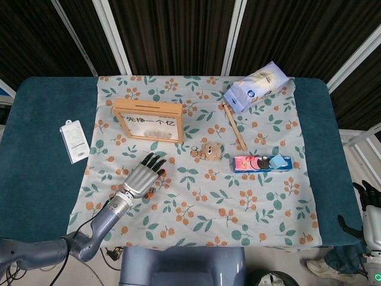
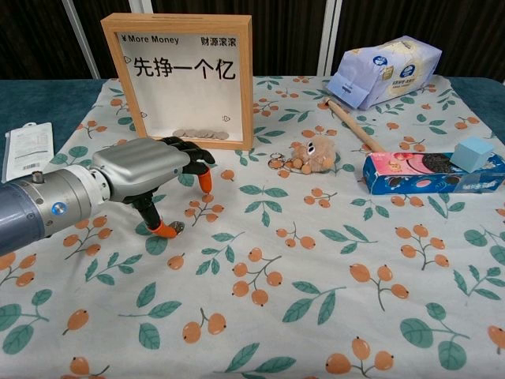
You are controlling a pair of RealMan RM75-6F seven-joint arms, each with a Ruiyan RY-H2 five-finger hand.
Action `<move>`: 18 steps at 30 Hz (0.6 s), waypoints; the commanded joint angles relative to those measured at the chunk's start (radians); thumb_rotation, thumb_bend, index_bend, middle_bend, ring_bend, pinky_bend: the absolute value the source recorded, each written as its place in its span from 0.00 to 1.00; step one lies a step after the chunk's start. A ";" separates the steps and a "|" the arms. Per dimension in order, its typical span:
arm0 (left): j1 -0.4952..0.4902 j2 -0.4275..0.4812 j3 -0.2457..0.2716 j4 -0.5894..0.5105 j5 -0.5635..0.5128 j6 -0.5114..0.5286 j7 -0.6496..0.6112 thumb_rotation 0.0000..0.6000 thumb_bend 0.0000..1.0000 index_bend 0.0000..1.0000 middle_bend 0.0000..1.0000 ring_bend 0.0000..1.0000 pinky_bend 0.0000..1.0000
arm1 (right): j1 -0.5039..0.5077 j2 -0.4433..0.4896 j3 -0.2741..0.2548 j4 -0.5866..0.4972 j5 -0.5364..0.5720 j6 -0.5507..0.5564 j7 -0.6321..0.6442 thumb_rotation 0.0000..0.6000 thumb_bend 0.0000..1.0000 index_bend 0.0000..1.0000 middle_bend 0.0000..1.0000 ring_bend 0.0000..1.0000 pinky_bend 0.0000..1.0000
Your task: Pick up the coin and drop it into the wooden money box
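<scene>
The wooden money box stands upright at the back left of the floral cloth, with several coins lying inside along its bottom. A small coin lies flat on the cloth in front of it. My left hand hovers low over the cloth, palm down, fingers spread toward the box. Its orange thumb tip touches the cloth right beside the coin. In the head view the coin shows just right of the hand. My right hand hangs off the table's right side, holding nothing.
A white packet lies left of the cloth. A plush toy, a wooden stick, a blue-white bag and a biscuit box with a blue cube occupy the right half.
</scene>
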 commanded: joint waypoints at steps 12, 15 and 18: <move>0.010 -0.005 0.007 0.013 -0.003 -0.014 0.005 1.00 0.06 0.39 0.07 0.00 0.00 | 0.002 0.000 0.001 0.002 0.003 -0.003 -0.001 1.00 0.37 0.13 0.05 0.02 0.00; 0.013 -0.008 0.009 0.019 -0.002 -0.016 0.004 1.00 0.06 0.40 0.07 0.00 0.00 | 0.002 0.001 0.001 0.002 0.004 -0.005 0.001 1.00 0.37 0.13 0.05 0.02 0.00; 0.016 -0.009 0.010 0.021 0.000 -0.015 0.006 1.00 0.06 0.40 0.07 0.00 0.00 | 0.003 0.002 0.000 0.002 0.004 -0.008 0.000 1.00 0.37 0.13 0.05 0.02 0.00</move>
